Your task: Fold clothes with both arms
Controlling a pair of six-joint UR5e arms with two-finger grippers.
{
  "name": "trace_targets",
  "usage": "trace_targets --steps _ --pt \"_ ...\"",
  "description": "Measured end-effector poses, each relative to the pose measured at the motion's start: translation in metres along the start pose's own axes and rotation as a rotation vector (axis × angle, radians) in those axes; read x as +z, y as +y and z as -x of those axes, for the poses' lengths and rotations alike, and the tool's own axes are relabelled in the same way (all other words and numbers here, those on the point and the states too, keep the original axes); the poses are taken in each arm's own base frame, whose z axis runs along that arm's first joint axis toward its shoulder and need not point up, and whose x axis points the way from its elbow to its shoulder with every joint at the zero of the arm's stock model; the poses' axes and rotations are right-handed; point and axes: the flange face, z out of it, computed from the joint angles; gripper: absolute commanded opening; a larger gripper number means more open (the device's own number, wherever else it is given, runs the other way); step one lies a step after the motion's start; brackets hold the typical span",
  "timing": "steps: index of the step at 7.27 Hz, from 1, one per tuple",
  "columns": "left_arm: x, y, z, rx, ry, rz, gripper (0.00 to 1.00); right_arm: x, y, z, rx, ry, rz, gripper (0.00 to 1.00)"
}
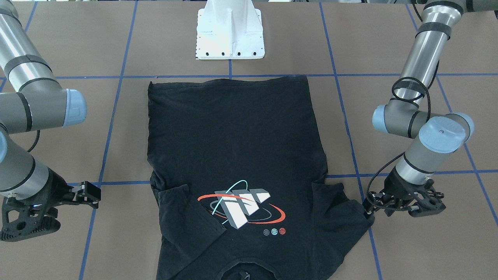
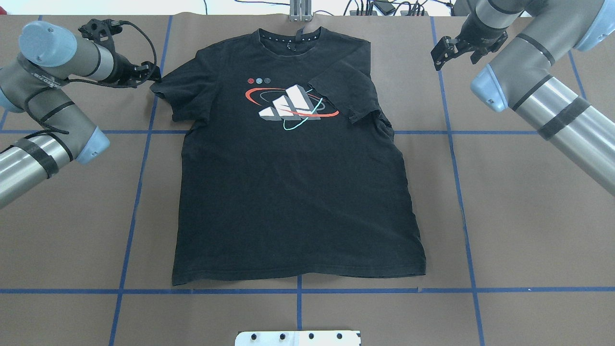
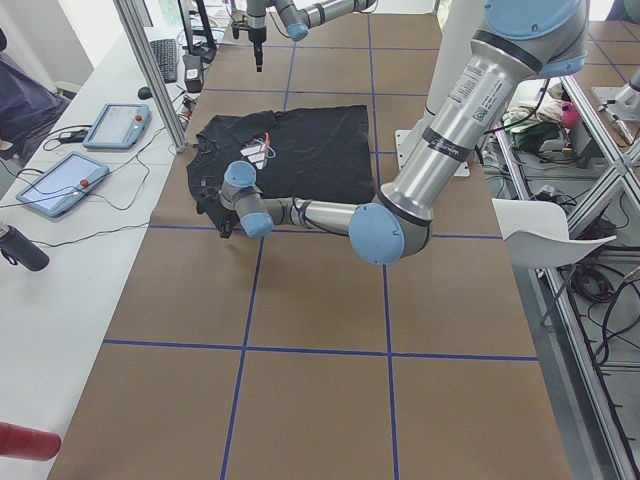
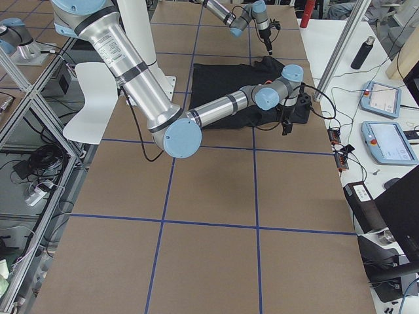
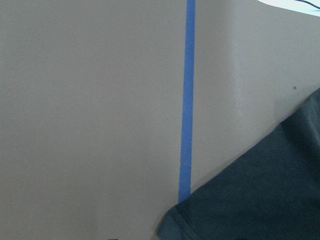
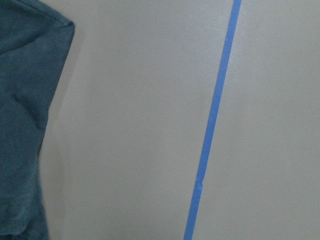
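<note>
Lying flat logo-up, T-shirt (image 2: 288, 192) has one sleeve folded in; left gripper (image 2: 153, 76) at its other sleeve tip, right gripper (image 2: 439, 52) apart; both grippers' jaws open.

Bright, even, diffuse light; soft faint shadows on the surface (image 2: 528, 216). Mild sheen on the left arm (image 1: 418, 58). Both wrist views soft and hazy; T-shirt (image 5: 260, 200) looks washed-out grey-blue there. Exterior views sharp.

Black T-shirt (image 2: 288, 202), white-grey logo (image 2: 287, 106)
</note>
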Motion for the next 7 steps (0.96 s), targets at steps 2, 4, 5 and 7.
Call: trace_targets --steps 2,4,5,7 --pt "0.007 0.006 -0.006 0.003 -0.004 0.001 0.63 0.000 0.001 -0.002 0.000 0.002 0.001 1.00" --pt "0.012 0.008 -0.012 0.007 -0.005 0.006 0.55 0.001 0.001 -0.003 0.001 0.003 0.001 1.00" --pt "0.014 0.008 -0.014 0.006 -0.008 0.006 0.51 0.001 0.001 -0.003 0.000 0.003 0.001 1.00" --pt "0.019 0.006 -0.013 0.006 -0.025 -0.010 0.49 0.001 0.001 -0.002 -0.001 0.002 0.000 1.00"
